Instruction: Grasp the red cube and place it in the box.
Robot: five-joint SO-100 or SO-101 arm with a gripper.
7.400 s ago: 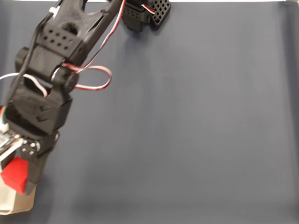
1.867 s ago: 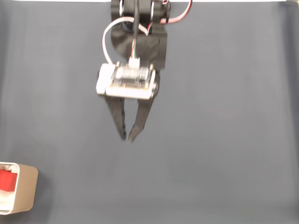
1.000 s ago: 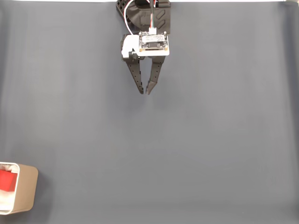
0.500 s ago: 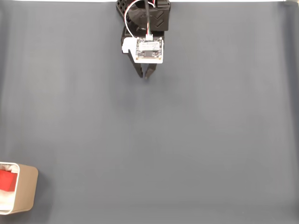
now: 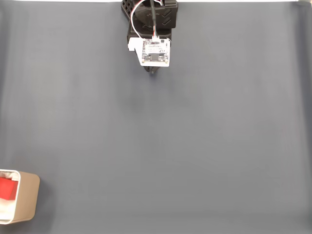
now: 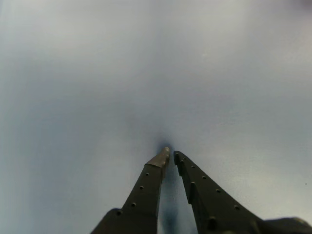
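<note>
- In the fixed view the arm [image 5: 151, 19] sits folded at 12 o'clock, at the top edge of the dark grey mat [image 5: 195, 146], with a white circuit board [image 5: 156, 52] facing the camera.
- The board's markings are too small to read; no other writing shows.
- The gripper [image 6: 170, 155] points down at the mat in the wrist view, its two black fingers brought together to a narrow slit at the tips, with nothing between them.
- The red cube [image 5: 7, 189] lies inside the box [image 5: 28, 199] at about 8 o'clock, in the lower left corner of the fixed view, partly cut by the frame edge.
- Box and gripper are well apart.
- The mat between them is bare; a pale strip [image 5: 219, 1] runs along the top edge.
</note>
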